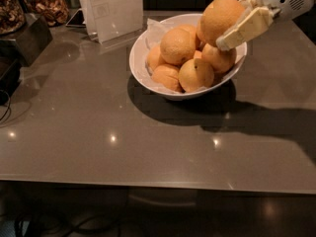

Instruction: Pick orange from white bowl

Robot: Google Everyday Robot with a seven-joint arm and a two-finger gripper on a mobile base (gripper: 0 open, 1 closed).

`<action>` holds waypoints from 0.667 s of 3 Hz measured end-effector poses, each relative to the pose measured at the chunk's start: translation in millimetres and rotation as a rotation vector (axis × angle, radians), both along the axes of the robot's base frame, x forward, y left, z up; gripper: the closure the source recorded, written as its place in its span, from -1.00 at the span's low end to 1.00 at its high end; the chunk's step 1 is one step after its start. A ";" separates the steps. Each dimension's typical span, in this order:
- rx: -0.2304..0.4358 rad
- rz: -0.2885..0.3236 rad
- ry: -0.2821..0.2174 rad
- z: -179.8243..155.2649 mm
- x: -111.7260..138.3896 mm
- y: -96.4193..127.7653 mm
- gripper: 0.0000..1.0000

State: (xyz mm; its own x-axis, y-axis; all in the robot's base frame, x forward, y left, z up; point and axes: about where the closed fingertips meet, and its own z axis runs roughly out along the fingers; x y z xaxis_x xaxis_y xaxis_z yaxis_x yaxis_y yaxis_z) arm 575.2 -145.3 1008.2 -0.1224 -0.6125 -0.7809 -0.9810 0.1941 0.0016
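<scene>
The white bowl [140,65] stands on the grey table, lined with white paper and holding several smaller oranges [177,46]. My gripper [224,26] reaches in from the upper right and is shut on the largest orange [217,18]. One cream finger [243,27] lies across the orange's front right side. The orange is lifted above the pile, over the bowl's right half, clear of the other fruit.
A white sign holder [109,9] stands behind the bowl to the left. Jars of dried food [47,6] and a dark box [24,38] sit at the far left. A cable [5,110] hangs at the left edge.
</scene>
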 end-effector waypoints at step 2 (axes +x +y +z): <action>0.126 -0.030 0.138 8.3 -45.9 -37.0 1.00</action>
